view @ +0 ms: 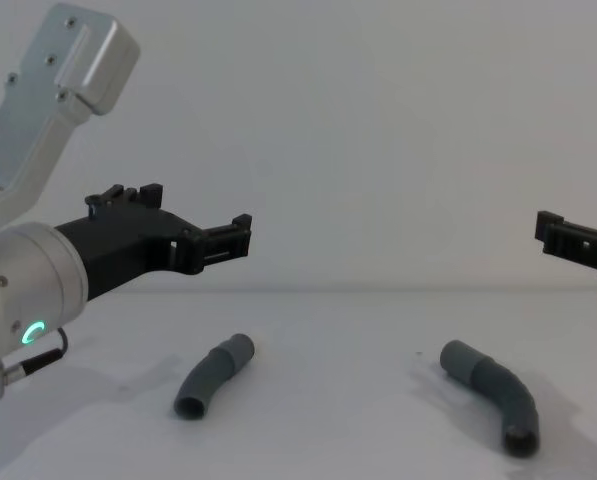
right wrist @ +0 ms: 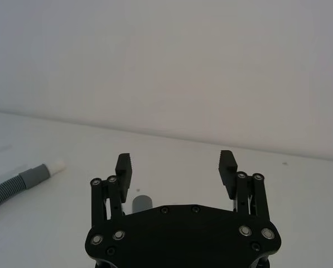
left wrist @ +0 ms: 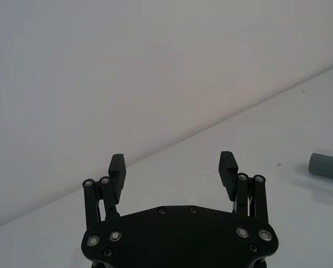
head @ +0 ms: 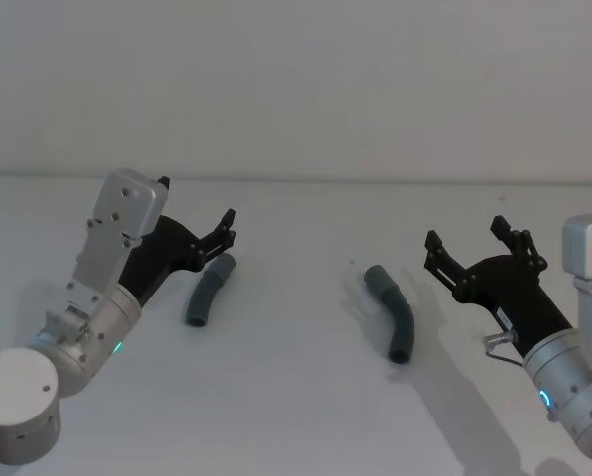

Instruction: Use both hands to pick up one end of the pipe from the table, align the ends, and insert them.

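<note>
Both spread & empty: left claw (head: pixel 196 200) hovers well above worktop, right claw (head: pixel 466 233) near right pipe piece (head: pixel 392 312), pcs well apart on worktop (head: pixel 296 397), so lower each squarely across its piece, leaving mating length free.

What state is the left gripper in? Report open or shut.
Open. The left gripper's toothed fingers stand wide apart, with the table visible between them and nothing held.
</note>
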You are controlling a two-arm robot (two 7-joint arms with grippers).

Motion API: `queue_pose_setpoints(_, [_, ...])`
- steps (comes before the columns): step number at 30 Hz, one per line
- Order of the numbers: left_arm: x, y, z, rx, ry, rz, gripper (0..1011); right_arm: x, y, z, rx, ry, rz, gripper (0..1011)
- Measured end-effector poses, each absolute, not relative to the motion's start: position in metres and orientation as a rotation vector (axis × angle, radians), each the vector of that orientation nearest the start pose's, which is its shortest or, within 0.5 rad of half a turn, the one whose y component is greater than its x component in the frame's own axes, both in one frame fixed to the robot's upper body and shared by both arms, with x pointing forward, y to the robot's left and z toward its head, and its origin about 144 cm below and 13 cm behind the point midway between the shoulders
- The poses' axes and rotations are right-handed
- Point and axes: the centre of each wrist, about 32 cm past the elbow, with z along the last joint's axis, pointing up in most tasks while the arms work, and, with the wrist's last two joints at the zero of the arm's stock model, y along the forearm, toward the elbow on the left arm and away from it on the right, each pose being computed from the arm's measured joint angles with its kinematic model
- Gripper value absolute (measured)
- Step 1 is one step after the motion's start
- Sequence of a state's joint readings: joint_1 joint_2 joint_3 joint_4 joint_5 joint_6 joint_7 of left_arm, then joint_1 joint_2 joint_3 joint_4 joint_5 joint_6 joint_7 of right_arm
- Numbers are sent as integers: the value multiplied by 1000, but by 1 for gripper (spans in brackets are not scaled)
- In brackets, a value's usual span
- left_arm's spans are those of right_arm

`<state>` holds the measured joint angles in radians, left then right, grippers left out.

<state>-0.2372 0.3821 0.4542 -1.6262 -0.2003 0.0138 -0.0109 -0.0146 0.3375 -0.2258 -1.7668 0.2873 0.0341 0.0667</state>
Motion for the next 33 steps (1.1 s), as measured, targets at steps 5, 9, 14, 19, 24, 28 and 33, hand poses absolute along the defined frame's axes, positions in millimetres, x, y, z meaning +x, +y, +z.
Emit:
queue_pose_setpoints(5, [492,198,1204,61,-268,1124,1001,443,-237,1189,26,-75,-1230,1001])
queue_pose_setpoints(9, [492,198,1204,61,-268,1124,1001,443,-237,1189,26,-75,-1229,1001])
queue_pose_setpoints(14, [492,198,1204,61,-268,1124,1001,443,-237,1189,26,-75,-1229,1001])
queue_pose_setpoints(19, [492,198,1204,61,-268,1124,1001,443,-237,1189,26,-75,-1229,1001])
queue_pose_setpoints(24, [492,198,1204,61,-268,1124,1001,443,-237,1189,26,-75,-1229,1001])
queue_pose_setpoints(28, [492,198,1204,61,-268,1124,1001,443,-237,1189,26,-75,-1230,1001])
queue_pose_setpoints(33, [492,198,1204,61,-268,1124,1001,443,-237,1189,26,-75,-1230,1001])
